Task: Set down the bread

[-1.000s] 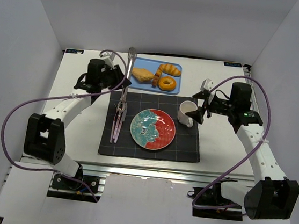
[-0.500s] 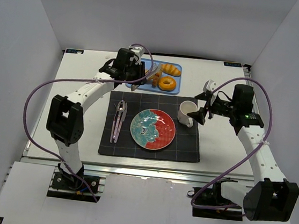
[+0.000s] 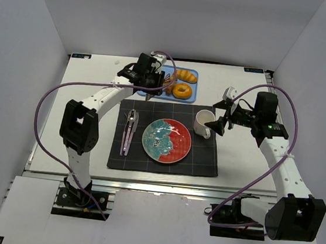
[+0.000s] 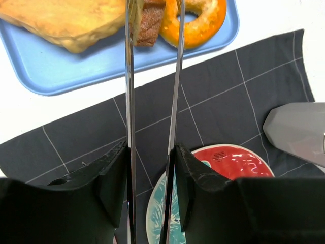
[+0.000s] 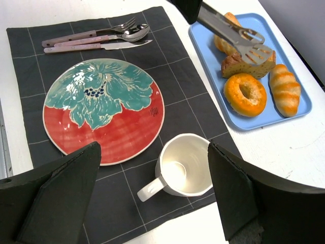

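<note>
Over the far blue tray (image 4: 61, 71), with the flowered plate (image 3: 167, 141) lying nearer, the left gripper (image 4: 151, 150) clamps tongs (image 4: 174, 76) whose tips straddle the brown bread slice (image 4: 150, 25), so pickup looks under way and squeezing comes next; the right gripper (image 3: 219, 119) gapes wide, empty; whether the tips touch is cut off.

Place: a robotics lab cell, not a home
Walls: plain white panels (image 3: 14, 81) boxing in a white table (image 3: 90, 90)
Rig: two cabled arms (image 3: 98, 100) bolted to an aluminium rail (image 3: 162, 184)
Props: a staged place setting — mat (image 3: 205, 162), plate (image 3: 174, 150), cup (image 3: 203, 122), cutlery (image 3: 129, 131), tongs (image 5: 231, 33), tray (image 5: 204, 48) of bread (image 3: 182, 90)
</note>
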